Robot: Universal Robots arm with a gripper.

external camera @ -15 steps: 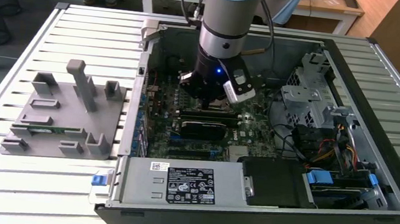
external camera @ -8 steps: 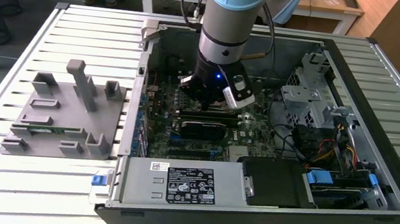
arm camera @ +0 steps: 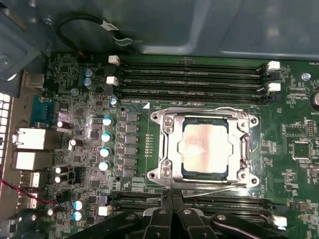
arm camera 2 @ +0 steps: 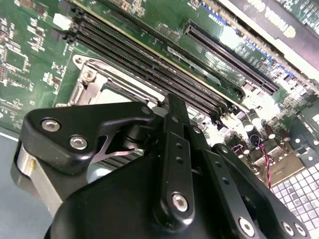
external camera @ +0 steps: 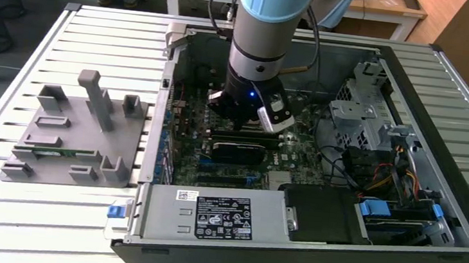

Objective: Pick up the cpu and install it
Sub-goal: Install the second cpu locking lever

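1. The small flat square cpu (arm camera: 205,148), with its silvery metal top, lies seated in the metal-framed socket (arm camera: 167,149) on the green motherboard (arm camera: 75,99).
2. The black gripper (arm camera: 172,211) hangs just beside the socket's edge, holding nothing; its fingers are shut together.
3. Black memory slots (arm camera: 194,74) flank the socket closely, inside the open computer case (external camera: 446,81) on the slatted metal worktop (external camera: 97,34).

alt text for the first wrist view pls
A silvery cpu sits inside the metal-framed socket on a green motherboard. Rows of black memory slots run alongside, and the black tool is beside the socket frame.
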